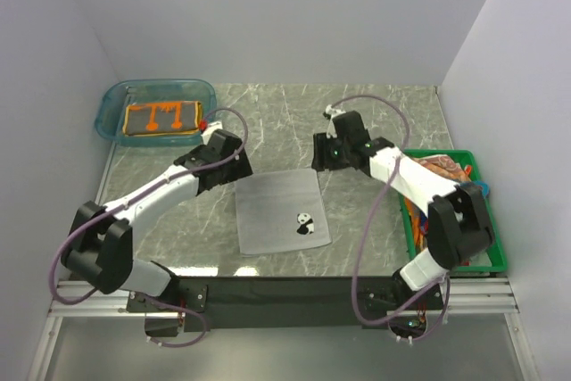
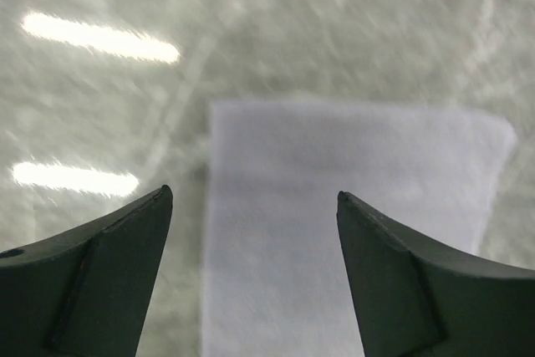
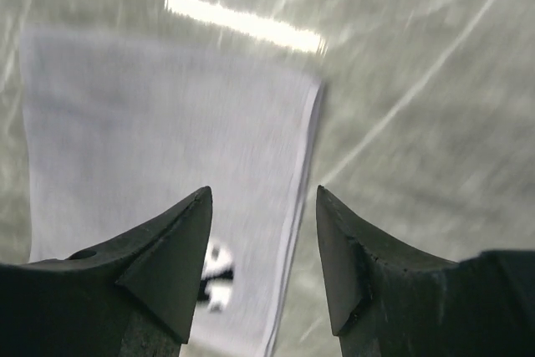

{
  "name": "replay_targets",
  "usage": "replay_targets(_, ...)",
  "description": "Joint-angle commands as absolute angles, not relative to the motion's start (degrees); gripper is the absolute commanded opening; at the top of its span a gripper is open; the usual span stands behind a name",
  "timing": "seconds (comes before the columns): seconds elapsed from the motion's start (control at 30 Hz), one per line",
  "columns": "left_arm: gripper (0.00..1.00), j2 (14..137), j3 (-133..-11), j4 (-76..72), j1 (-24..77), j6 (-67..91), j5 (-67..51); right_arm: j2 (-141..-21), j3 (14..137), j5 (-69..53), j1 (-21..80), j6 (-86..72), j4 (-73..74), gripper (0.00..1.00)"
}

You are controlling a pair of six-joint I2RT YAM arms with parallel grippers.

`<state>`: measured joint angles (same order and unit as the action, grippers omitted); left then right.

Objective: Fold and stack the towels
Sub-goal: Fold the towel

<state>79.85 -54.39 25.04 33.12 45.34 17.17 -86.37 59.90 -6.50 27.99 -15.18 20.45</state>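
Both far corners of the grey-white towel (image 1: 281, 211) are covered: left gripper (image 1: 239, 167) is spread wide at the far-left corner, right gripper (image 1: 318, 156) parted less at the far-right, nothing held. Towel is laid flat mid table (image 1: 375, 122), long axis near-to-far, nearward of both; neither arm is judged nearer.

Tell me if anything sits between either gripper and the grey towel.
Nothing visible does. The left gripper and right gripper both hang open near the far corners of the towel. Each wrist view shows the cloth directly past the fingertips, with only the table around it.
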Motion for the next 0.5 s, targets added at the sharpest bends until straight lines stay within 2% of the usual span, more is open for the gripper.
replay_targets(0.0,0.83,83.40,-54.14,17.87,28.40,38.86,12.05,-94.36,66.42,-11.60,25.84,-8.01,19.42,0.60)
replay_targets(0.2,0.83,89.03,-55.11,14.69,27.60,38.23,9.94,-103.78,72.24,-15.03,24.26,-0.53,20.65,0.61)
replay_targets(0.47,0.83,89.12,-52.74,15.29,27.51,39.02,11.43,-108.19,75.41,-13.27,24.17,7.46,21.44,0.61)
